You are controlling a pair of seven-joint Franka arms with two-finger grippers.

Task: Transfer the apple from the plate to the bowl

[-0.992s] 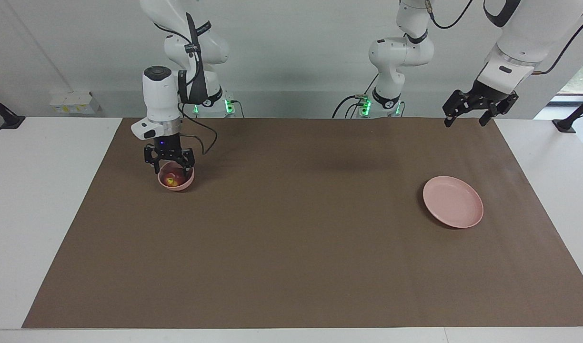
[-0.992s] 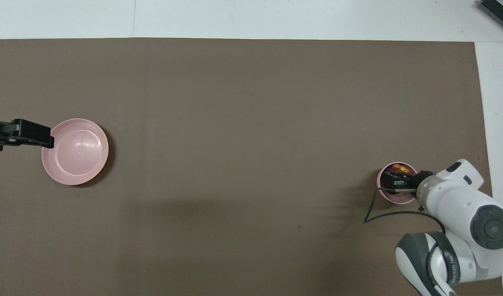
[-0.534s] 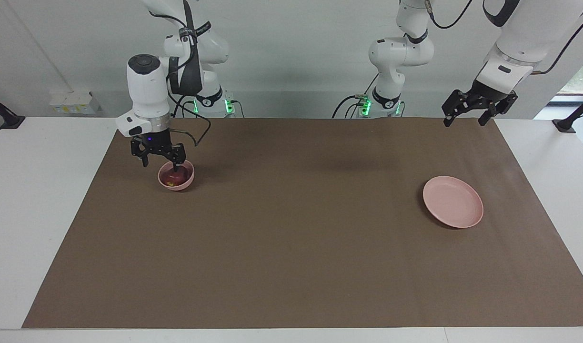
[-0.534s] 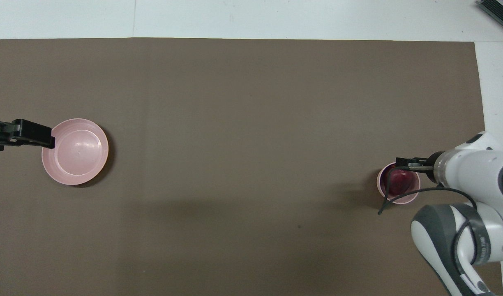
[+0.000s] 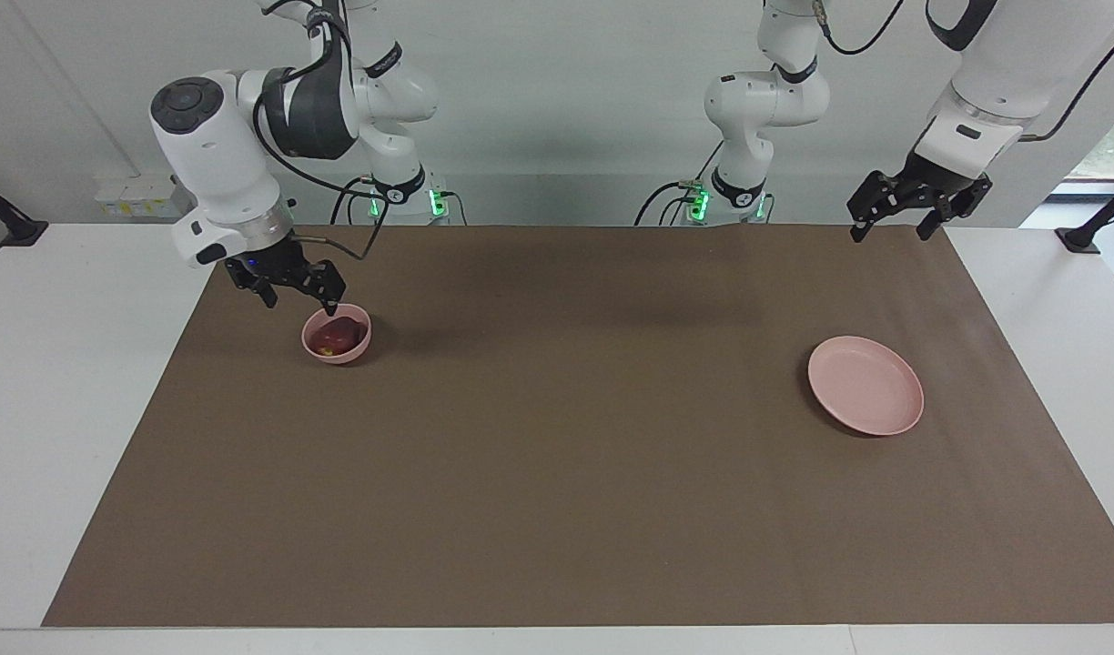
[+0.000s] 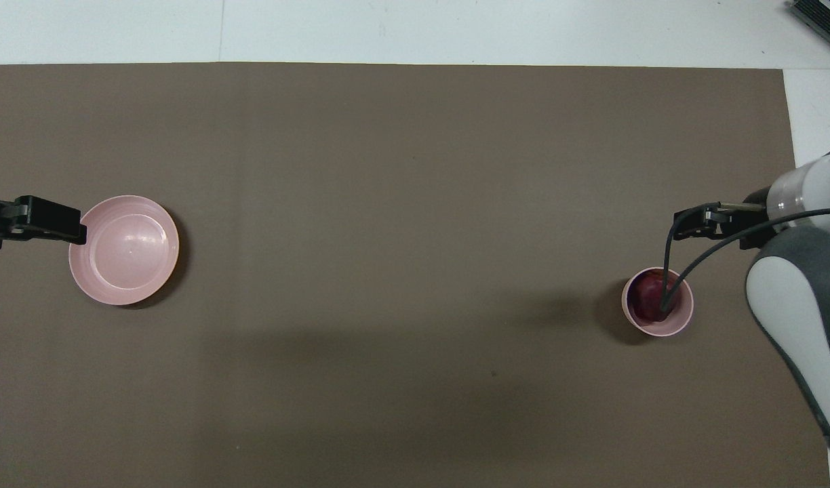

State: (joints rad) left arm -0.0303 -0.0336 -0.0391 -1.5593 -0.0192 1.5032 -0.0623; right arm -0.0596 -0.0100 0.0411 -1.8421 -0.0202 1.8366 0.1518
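— What is shown at the right arm's end of the desk (image 5: 557, 509)?

— The apple (image 5: 333, 337) is seen resting inside the bowl (image 5: 337, 335), filling most of its hollow. The right gripper (image 5: 288, 287) is held in the air well above the bowl's rim, on the side nearer the robots, its fingers (image 5: 331, 301) spread apart and nothing held between them. From overhead, the apple (image 6: 651, 303) is partly crossed by a black cable hanging from the arm.

— And the plate?

— The plate (image 5: 865, 384) is left bare, well apart from the bowl, toward the left arm's end of the desk. The left gripper (image 5: 918, 200) is parked in the air near that same end of the desk, waiting, its fingers open and empty.

— So how is the step in hand best carried out?

— The transfer is judged to be done; only the retreat is left. The right gripper is best lifted clear, straight up and away, so that neither a finger nor the dangling cable is dragged against the bowl's rim. The bowl looks light and could be tipped by a snag, and the apple could then be rolled out.
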